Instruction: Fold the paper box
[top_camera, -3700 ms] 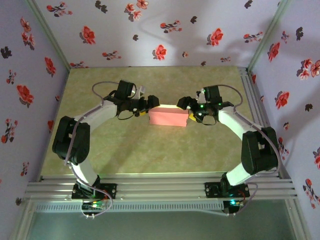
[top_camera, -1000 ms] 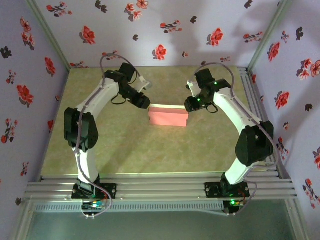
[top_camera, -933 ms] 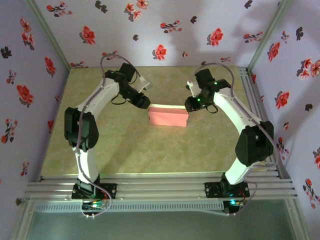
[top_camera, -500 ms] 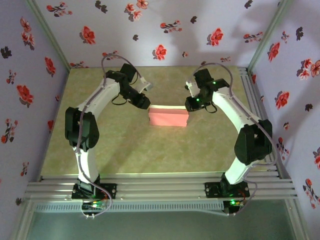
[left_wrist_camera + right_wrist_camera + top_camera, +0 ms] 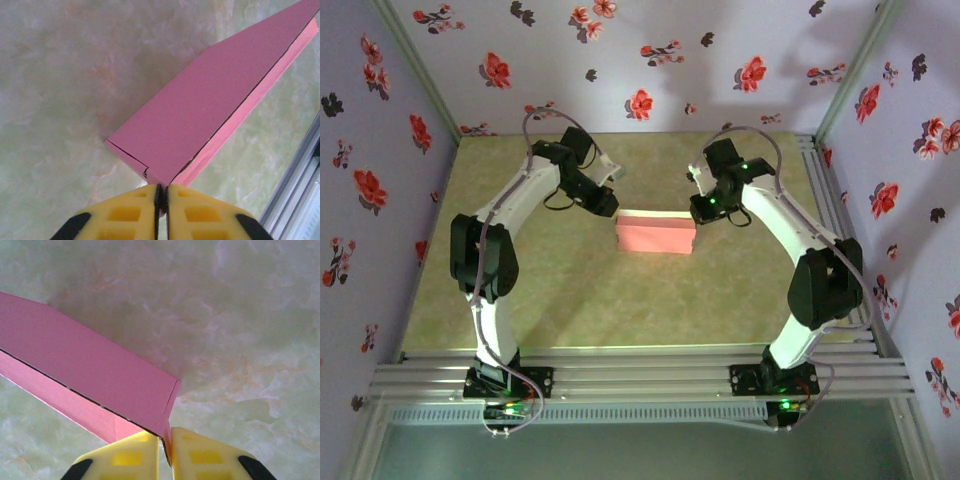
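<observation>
The box [image 5: 655,237] stands upright near the middle of the worktop [image 5: 570,300], pink walls raised, its long sides running along the far edge; its top is still open, so the folding is not done. The left gripper [image 5: 605,203] hangs at the box's far-left corner and the right gripper [image 5: 703,210] at its far-right corner; one arm to each end probably keeps both short sides within reach without the arms crossing.

In each wrist view the yellow fingers are pressed together with only a thin slit between them, and a box corner sits right at the tips; the tips pinch the card, and from above both grippers are on the box's end corners. Closed jaws make a blunt tip, fit for pressing a flap down, but here they grasp the card at the box's ends.

A dark line runs along the long edge where a side wall ends at the open top; it is a free cut edge, not a closed seam.
</observation>
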You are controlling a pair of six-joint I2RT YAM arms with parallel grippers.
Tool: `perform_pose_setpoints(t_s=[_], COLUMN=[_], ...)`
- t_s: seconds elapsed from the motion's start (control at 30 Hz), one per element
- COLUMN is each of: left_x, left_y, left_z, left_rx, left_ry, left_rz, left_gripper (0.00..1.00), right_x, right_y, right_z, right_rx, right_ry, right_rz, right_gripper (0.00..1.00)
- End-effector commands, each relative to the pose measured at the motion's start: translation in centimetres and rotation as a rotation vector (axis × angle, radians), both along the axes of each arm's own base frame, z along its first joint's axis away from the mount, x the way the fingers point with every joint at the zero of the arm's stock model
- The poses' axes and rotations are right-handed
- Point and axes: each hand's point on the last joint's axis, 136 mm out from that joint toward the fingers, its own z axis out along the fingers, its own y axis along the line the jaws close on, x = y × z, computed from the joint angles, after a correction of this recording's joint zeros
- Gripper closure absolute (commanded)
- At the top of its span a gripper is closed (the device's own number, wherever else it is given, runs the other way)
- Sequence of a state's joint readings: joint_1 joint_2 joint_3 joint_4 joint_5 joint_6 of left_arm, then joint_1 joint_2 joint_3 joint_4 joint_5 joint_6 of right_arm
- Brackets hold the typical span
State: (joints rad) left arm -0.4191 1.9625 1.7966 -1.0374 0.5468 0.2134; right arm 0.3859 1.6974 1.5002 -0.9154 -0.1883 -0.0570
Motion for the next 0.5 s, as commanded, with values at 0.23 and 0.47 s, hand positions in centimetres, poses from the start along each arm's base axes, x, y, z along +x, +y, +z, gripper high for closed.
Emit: perform_pose_setpoints(t_s=[0.23, 0.47], left_x=[-0.46, -0.13], left_y=[-1.16, -1.48], left_z=[0.54, 0.16], left_rx=[0.003, 0.010], left_ry=[0.037, 0.059], left_rz=[0.071, 0.260], left_gripper=[0.99, 1.00], right_x=[-0.02, -0.04], right_y=[0.54, 0.81], right_z=[1.17, 1.24], right_rx=[-0.016, -0.027], right_ry=[-0.021, -0.040], right_rz=[-0.025, -0.092], right_gripper=[0.90, 0.93])
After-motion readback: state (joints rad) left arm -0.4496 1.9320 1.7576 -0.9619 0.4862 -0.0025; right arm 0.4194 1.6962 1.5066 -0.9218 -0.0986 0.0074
